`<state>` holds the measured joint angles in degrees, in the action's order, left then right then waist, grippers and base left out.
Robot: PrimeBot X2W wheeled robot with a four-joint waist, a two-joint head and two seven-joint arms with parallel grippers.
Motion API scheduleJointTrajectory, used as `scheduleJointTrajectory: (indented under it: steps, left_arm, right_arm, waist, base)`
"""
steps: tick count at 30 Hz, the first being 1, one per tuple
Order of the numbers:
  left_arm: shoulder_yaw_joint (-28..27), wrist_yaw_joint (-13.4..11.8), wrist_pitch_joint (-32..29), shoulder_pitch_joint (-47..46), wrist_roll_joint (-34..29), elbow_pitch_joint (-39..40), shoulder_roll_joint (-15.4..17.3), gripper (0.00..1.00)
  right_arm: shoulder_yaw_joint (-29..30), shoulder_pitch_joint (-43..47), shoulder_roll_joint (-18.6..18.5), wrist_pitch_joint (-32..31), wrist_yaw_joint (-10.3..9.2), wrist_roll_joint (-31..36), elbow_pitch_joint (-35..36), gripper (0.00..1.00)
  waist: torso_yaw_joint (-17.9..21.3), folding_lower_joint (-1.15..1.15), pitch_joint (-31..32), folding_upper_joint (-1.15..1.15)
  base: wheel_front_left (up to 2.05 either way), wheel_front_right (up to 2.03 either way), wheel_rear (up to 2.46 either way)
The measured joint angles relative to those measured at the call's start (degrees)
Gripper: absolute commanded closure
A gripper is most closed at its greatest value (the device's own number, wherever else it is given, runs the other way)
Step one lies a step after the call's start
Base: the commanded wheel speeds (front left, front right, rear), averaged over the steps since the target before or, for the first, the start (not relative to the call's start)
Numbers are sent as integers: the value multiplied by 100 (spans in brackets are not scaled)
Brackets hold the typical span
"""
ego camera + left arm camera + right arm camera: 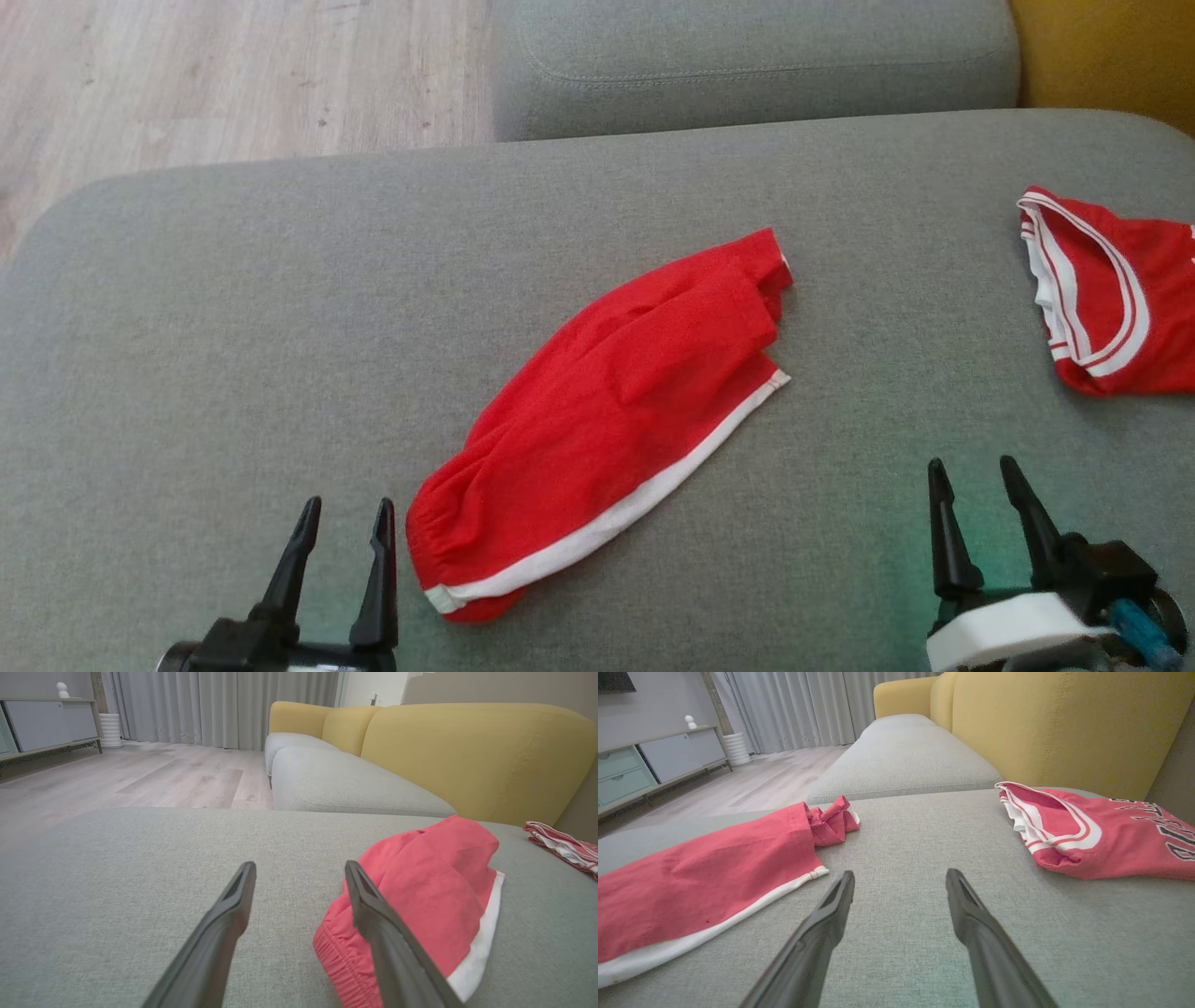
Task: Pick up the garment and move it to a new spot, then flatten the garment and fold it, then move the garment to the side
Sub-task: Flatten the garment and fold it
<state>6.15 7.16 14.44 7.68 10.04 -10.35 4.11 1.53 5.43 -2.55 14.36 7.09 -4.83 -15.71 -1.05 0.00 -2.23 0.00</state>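
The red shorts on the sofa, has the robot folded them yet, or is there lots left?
Done: nothing clear. The shorts lie crumpled and slanted on the grey cushion, one end bunched. In hand: nothing. The left end effector and right end effector are both open and empty, near the shorts. Left: probably everything, meaning picking up, flattening, folding and moving aside. A red jersey lies at the right.
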Motion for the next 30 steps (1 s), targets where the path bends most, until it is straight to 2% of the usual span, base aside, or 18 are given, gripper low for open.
scheduleJointTrajectory:
  steps: [7, 10, 12, 15, 20, 24, 30]
  left_arm:
    - [-10, 42, -130, -21, 99, -102, 35, 0]
    - [274, 42, -1101, -16, 626, 37, 219, 0]
    - [469, 43, -1751, 5, 910, 352, 485, 0]
    - [471, 42, -2475, 39, 1148, 846, 746, 0]
    - [668, 42, -3368, 192, 1584, 1347, 789, 0]
    - [883, 42, -3723, 272, 1824, 1474, 831, 0]
    - [1060, 42, -3841, 199, 1893, 1415, 844, 0]
  right_arm:
    - [-145, -342, -1, 0, 0, -415, 46, 0]
    - [-513, -765, -82, -401, 0, -416, 26, 0]
    - [-826, -1077, -265, -906, 0, -467, 24, 0]
    - [-1155, -1563, -594, -1589, 0, -624, -22, 0]
    - [-1627, -2091, -904, -2399, 0, -786, -465, 0]
    - [-1958, -2359, -948, -2605, 0, -838, -929, 0]
    - [-2127, -2861, -929, -2596, 0, -872, -1567, 0]
  waist:
    - [30, 0, -61, 0]
    - [-10, 0, -107, 0]
    - [-38, 0, -173, 0]
    - [-96, 0, -303, 0]
    - [-241, 1, -544, 0]
    - [-378, 0, -728, 0]
    - [-557, 1, -911, 0]
  base:
    - [0, 0, 0]
    - [0, 0, 0]
    - [0, 0, 0]
    - [0, 0, 0]
    - [0, 0, 0]
    - [0, 0, 0]
    - [0, 0, 0]
